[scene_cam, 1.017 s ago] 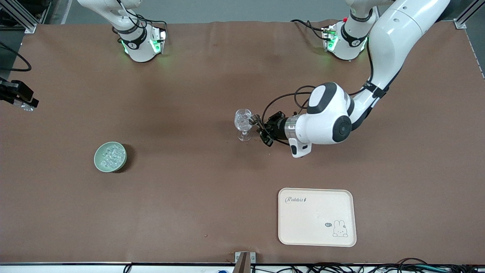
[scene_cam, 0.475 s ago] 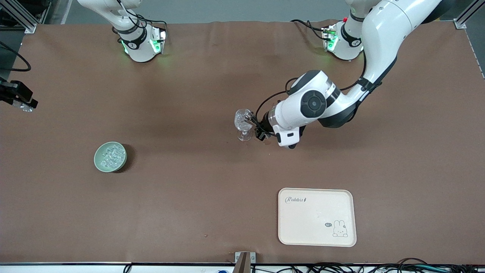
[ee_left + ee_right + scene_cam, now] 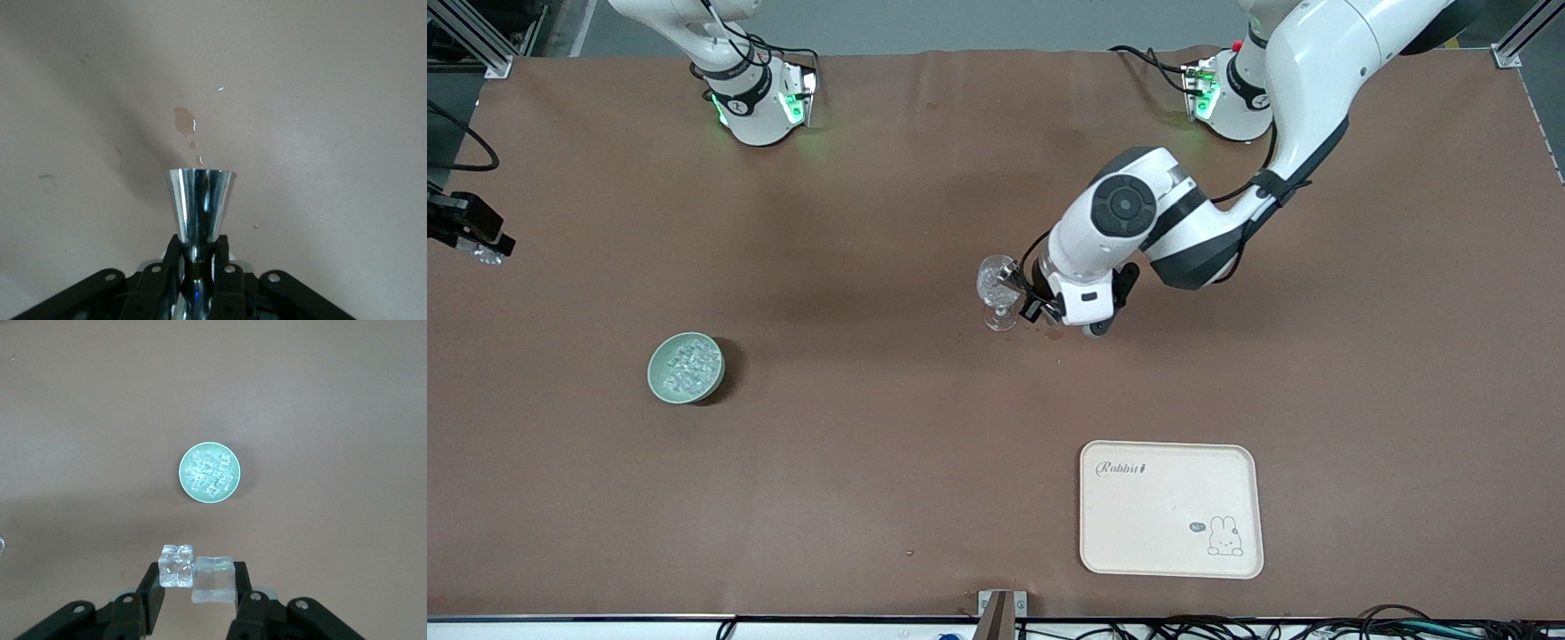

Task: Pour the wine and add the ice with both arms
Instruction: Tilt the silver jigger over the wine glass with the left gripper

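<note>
A glass [image 3: 997, 293] stands mid-table [image 3: 871, 489]. A bowl [image 3: 686, 367] of ice [image 3: 690, 364] sits toward the right arm's end, nearer the camera than the glass. A tray [image 3: 1170, 508] lies nearest the camera, toward the left arm's end, well apart from both.

Wide tabletop [image 3: 871, 498] covered in a dull brown sheet, faintly creased near the top edge of the front view. Lit evenly from above, with soft shadows. A strip of grey floor [image 3: 960, 22] past the upper edge. Aluminium frame struts [image 3: 471, 36] at both upper corners. A small metal bracket [image 3: 1000, 604] clamped at the middle of the near edge. Black cables [image 3: 1227, 629] bundled along a white strip below that edge.
</note>
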`<state>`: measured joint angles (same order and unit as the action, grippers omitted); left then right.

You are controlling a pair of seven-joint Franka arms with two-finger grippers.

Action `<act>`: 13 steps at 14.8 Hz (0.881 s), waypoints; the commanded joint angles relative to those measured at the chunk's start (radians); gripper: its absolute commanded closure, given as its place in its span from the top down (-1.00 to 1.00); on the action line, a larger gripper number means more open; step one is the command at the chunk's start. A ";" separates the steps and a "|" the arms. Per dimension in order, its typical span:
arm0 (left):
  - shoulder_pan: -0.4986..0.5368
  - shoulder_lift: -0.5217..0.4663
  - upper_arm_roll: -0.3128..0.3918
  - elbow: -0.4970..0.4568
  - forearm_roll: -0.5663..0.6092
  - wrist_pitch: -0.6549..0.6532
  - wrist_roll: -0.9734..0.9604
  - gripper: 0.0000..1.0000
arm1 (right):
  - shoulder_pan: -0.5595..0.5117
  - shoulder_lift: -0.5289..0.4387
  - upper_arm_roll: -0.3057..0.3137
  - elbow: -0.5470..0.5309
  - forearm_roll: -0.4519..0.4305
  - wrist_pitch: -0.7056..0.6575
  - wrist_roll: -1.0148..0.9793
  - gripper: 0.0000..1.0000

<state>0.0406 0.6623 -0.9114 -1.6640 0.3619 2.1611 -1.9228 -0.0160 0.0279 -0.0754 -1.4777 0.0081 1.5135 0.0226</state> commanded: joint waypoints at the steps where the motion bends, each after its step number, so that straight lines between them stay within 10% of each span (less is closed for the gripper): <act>1: -0.014 -0.006 -0.024 0.001 0.086 -0.047 -0.057 -0.99 | -0.009 -0.033 0.008 -0.035 -0.004 0.014 0.014 -0.93; 13: -0.014 -0.016 -0.118 0.013 0.396 -0.175 -0.292 -1.00 | -0.009 -0.033 0.008 -0.035 -0.004 0.014 0.013 -0.92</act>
<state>0.0265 0.6611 -1.0056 -1.6570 0.6913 2.0149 -2.1689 -0.0161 0.0279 -0.0754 -1.4777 0.0081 1.5146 0.0235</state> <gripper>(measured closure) 0.784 0.533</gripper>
